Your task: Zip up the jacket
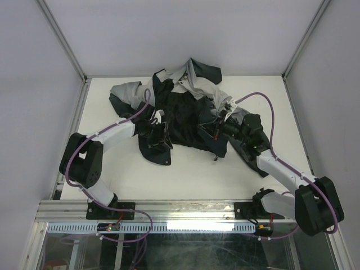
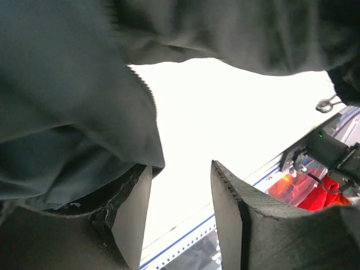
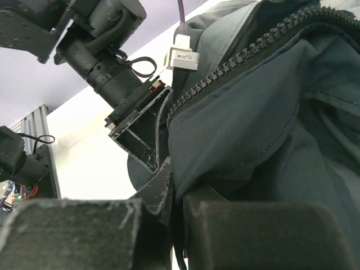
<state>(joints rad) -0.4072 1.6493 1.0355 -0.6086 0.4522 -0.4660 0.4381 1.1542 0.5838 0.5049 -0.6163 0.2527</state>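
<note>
Jacket (image 1: 185,118) lies crumpled at centre-rear of the table (image 1: 185,174), front open, mostly dark fabric up, grey hood (image 1: 194,84) and sleeve (image 1: 126,93) bunched behind.

Task progress, judging from this: barely begun. Zip teeth (image 3: 253,45) show in the right wrist view as one loose row along a flapped edge, w/ no mating row meshed into it. Nothing is closed anywhere in view. Slider: can't pick it out for sure.

Right gripper (image 3: 174,202) is clamped nearly closed on a fold of the jacket's lower front edge, fabric squeezed btwn the pads. Left gripper (image 2: 181,171) is at the opposite front edge, jaws apart w/ bare table showing through the gap. Cloth drapes over and against one finger (image 2: 132,225), but nothing sits btwn the two, so it holds nothing as far as I can tell.

Left to do is approx everything:
- flatten and line up both front edges
- find slider and pin at the hem and seat them
- pull up the whole length while the other side keeps the hem taut

Risk: soft fabric bunches, esp. w/ the hem twisted as it is.
</note>
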